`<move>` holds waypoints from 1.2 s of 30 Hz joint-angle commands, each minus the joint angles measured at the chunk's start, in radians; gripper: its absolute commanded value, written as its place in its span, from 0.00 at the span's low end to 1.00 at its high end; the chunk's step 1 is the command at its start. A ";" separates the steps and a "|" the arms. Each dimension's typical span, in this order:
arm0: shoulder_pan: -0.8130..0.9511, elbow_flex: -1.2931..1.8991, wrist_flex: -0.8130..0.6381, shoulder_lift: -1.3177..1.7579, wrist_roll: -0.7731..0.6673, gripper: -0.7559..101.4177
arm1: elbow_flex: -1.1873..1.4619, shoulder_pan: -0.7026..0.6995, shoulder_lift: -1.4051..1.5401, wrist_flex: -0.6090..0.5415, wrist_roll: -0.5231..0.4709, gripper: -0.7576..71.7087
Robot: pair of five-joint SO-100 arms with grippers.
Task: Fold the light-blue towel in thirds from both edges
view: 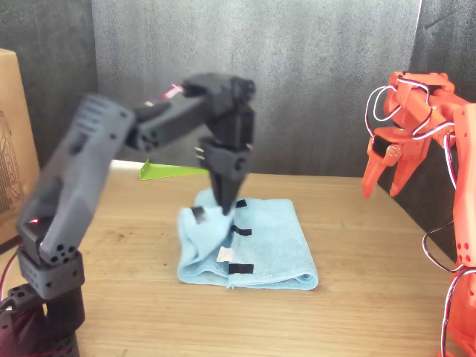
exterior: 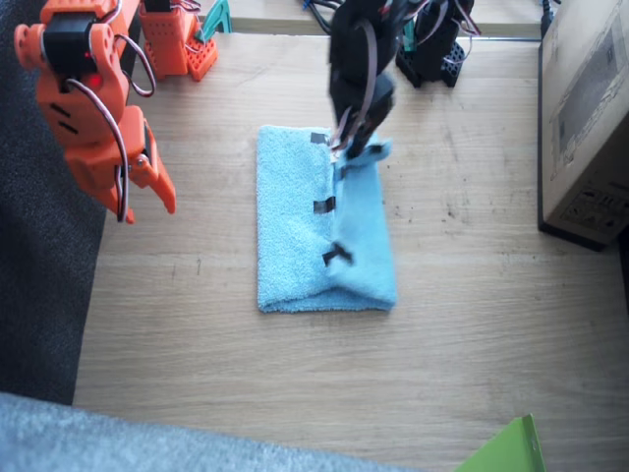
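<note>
- Grey-blue fabric (exterior: 147, 442) lies closest, along the near edge.
- Table (exterior: 472, 334) carries the towel (exterior: 295, 246) mid-way, one side folded over.
- Left gripper (exterior: 346, 146) pinches the towel's taped edge (exterior: 329, 205).
- Right gripper (exterior: 147, 192) hangs clear, fingers slightly parted, holding nothing.

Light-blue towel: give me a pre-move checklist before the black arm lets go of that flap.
1. Left gripper on the light-blue towel at the far taped edge: ok.
2. Jaws closed on cloth: cannot tell, motion blur.
3. Flap folded over the middle: not yet, it is still raised.
4. Flap edge straight: not ok, it runs slanted.
5. Right gripper off the towel, raised to the side: ok.
6. Cardboard box apart from the towel: ok.
</note>
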 commanded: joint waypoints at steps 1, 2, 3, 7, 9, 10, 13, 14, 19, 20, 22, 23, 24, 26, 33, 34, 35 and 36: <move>-0.020 -0.081 0.012 -0.008 0.005 0.16 | 0.009 0.018 0.106 0.006 0.011 0.42; -0.018 -0.098 0.012 -0.011 0.006 0.19 | 0.011 0.018 0.106 0.006 0.011 0.42; -0.012 -0.114 0.012 -0.012 0.006 0.23 | 0.014 0.018 0.106 0.006 0.011 0.42; 0.017 -0.150 0.014 0.026 0.026 0.26 | 0.017 0.021 0.106 0.006 0.012 0.42; 0.028 -0.160 0.015 0.066 0.035 0.27 | 0.017 0.026 0.106 0.006 0.015 0.42; 0.035 -0.153 0.015 0.103 0.037 0.26 | 0.020 0.028 0.109 0.006 0.015 0.42; 0.092 -0.118 0.015 0.238 0.037 0.21 | 0.032 0.026 0.123 0.006 0.017 0.41; 0.126 -0.104 0.015 0.284 0.032 0.16 | 0.034 0.021 0.127 0.006 0.020 0.41; 0.403 -0.026 0.011 0.472 -0.025 0.00 | 0.078 0.029 0.199 -0.008 0.017 0.31; 0.468 0.011 0.002 0.509 -0.040 0.00 | 0.112 0.034 0.229 -0.026 0.018 0.25; 0.589 0.190 -0.084 0.635 -0.052 0.00 | 0.244 0.043 0.319 -0.092 0.020 0.19; 0.641 0.325 -0.161 0.730 -0.060 0.00 | 0.333 0.046 0.377 -0.137 0.017 0.14; 0.684 0.463 -0.229 0.827 -0.061 0.00 | 0.436 0.051 0.443 -0.183 0.008 0.10; 0.755 0.695 -0.319 1.002 -0.064 0.00 | 0.647 0.058 0.584 -0.275 -0.005 0.01; 0.904 1.399 -0.560 1.582 -0.034 0.00 | 1.367 0.031 1.216 -0.525 -0.080 0.01; 0.922 1.479 -0.592 1.640 -0.031 0.00 | 1.442 0.011 1.302 -0.540 -0.089 0.01; 0.942 1.551 -0.618 1.695 -0.031 0.00 | 1.509 -0.008 1.384 -0.548 -0.101 0.01; 0.962 1.609 -0.635 1.741 -0.041 0.00 | 1.571 -0.031 1.460 -0.560 -0.104 0.01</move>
